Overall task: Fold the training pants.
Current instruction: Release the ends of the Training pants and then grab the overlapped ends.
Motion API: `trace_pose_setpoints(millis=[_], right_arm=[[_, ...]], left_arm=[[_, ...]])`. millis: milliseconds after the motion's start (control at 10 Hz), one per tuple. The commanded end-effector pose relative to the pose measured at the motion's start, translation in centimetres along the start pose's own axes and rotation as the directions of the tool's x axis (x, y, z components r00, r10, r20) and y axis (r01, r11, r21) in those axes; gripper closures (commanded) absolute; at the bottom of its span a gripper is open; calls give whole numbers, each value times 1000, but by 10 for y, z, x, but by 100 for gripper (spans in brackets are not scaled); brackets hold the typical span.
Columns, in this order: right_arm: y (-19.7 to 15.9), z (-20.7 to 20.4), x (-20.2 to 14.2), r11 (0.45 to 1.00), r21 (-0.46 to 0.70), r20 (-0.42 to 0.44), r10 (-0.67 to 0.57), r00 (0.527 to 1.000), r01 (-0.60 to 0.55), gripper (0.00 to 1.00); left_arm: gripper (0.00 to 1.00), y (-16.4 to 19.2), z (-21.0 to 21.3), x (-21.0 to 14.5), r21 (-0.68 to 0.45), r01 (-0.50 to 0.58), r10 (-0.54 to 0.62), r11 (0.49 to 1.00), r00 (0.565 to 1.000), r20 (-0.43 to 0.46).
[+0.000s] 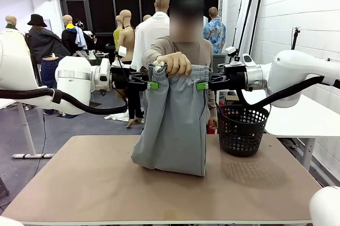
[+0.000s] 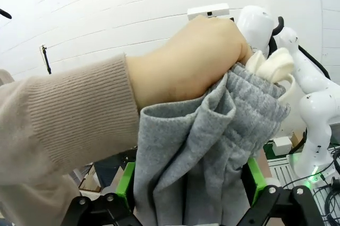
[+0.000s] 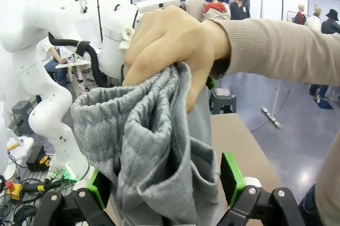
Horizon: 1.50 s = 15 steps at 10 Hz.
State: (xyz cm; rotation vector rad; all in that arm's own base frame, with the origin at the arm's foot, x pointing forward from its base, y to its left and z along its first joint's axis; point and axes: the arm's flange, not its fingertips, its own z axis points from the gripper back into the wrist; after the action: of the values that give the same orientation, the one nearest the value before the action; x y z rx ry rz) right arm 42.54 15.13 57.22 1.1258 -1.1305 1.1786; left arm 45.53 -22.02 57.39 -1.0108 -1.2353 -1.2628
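Finding: the pants (image 1: 172,125) hang upright at mid-table. A person's hand (image 1: 173,64) bunches the waistband (image 1: 186,70) at 12 o'clock, and the leg ends hang down smooth at 6 o'clock.

The left claw (image 1: 152,84) meets the waistband at 9 o'clock and the right claw (image 1: 202,85) meets it at 3 o'clock. In the wrist views the left pads (image 2: 126,183) and the right pads (image 3: 232,175) stand wide apart with grey cloth filling each gap. Neither claw grips the cloth yet.

Risks, in our judgement:
- If the hand lets go before both claws bite, the waistband drops and the pants heap on the table.
- Thick gathered cloth may slip from a shallow grip. One side failing would leave the pants hanging skewed.
- The pale cord (image 2: 271,66) lies loose by the hand and may snag.
- The basket (image 1: 241,130) stands near, at 3 o'clock of the pants, and a sweep to that side could knock it.
- The hand sits between the claws, so a pinch is possible.
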Motion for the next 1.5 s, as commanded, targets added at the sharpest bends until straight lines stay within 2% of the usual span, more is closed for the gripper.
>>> trace_pose_setpoints(millis=[0,200,600,1000,1400], right_arm=[[-4,-7,1,999,44,22,-17,1000,16,0],[-1,-13,-1,997,74,16,-39,999,38,0],[-2,-21,-3,997,56,5,-45,999,45,0],[-8,-33,3,997,46,54,-58,997,56,0],[-17,-45,-1,996,36,47,-83,995,81,0]], left_arm=[[0,7,-7,3,-35,9,-9,999,1000,5],[0,10,-14,6,-56,11,-10,998,1000,17],[0,13,-26,9,-89,3,1,996,999,49],[0,11,-34,4,-98,-15,20,995,999,48],[0,13,-39,4,-98,-11,17,995,998,57]])
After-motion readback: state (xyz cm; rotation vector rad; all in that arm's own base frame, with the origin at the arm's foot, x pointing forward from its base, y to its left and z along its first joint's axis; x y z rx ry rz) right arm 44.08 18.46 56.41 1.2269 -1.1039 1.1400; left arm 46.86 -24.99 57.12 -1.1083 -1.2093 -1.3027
